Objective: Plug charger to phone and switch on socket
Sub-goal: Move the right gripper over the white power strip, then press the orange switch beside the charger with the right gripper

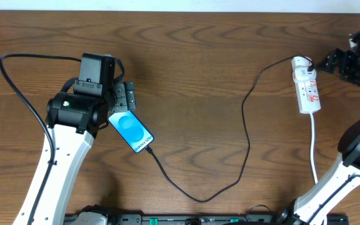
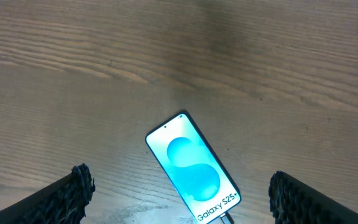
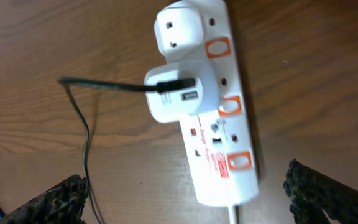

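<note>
Left claw (image 2: 182,190) — wide, clear of phone (image 2: 193,168)

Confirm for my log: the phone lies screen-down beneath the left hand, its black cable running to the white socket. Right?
No: the phone lies screen-up, as the left wrist view shows, beneath the left hand, its black cable running to the white socket.

The overhead camera looks straight down on the whole bench (image 1: 199,62). The left wrist view hangs close above the phone (image 2: 193,171), toward the left edge. The right wrist view hangs close above the socket (image 3: 207,99), near the far right corner. Overhead shows both.
</note>
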Robot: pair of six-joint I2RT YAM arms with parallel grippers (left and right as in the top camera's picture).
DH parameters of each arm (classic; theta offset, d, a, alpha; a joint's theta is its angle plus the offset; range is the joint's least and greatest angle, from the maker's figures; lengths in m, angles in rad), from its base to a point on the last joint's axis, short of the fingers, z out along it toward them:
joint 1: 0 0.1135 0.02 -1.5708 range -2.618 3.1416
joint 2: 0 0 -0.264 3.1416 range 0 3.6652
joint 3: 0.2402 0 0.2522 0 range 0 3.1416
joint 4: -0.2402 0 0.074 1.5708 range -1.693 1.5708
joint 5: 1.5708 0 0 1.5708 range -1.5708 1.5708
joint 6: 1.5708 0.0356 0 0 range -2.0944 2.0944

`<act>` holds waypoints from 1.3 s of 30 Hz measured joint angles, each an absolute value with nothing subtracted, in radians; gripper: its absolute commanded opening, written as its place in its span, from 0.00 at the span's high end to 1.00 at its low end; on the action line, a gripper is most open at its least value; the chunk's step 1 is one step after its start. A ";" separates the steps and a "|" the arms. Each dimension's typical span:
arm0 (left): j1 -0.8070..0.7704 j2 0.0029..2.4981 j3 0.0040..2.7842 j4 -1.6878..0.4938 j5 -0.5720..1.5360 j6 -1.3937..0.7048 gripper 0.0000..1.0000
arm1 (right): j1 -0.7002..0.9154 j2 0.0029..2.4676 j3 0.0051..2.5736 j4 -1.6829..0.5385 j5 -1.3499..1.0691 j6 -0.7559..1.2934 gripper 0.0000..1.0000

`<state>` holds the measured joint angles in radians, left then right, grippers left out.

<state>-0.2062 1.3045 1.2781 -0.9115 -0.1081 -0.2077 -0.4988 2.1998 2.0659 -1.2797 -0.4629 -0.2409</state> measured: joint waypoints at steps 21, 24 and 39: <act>-0.206 1.304 1.278 -0.912 -0.108 -0.208 0.08 | -0.450 2.419 2.069 -1.230 -0.492 -0.331 0.01; -0.206 1.304 1.278 -0.912 -0.108 -0.208 0.08 | -0.450 2.419 2.069 -1.229 -0.490 -0.338 0.01; -0.206 1.304 1.278 -0.912 -0.108 -0.208 0.08 | -0.439 2.427 2.250 -1.327 -0.406 -0.352 0.01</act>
<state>-0.2062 1.3045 1.2781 -0.9115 -0.1081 -0.2077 -0.4389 2.4271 2.2501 -1.3273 -0.4061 -0.3523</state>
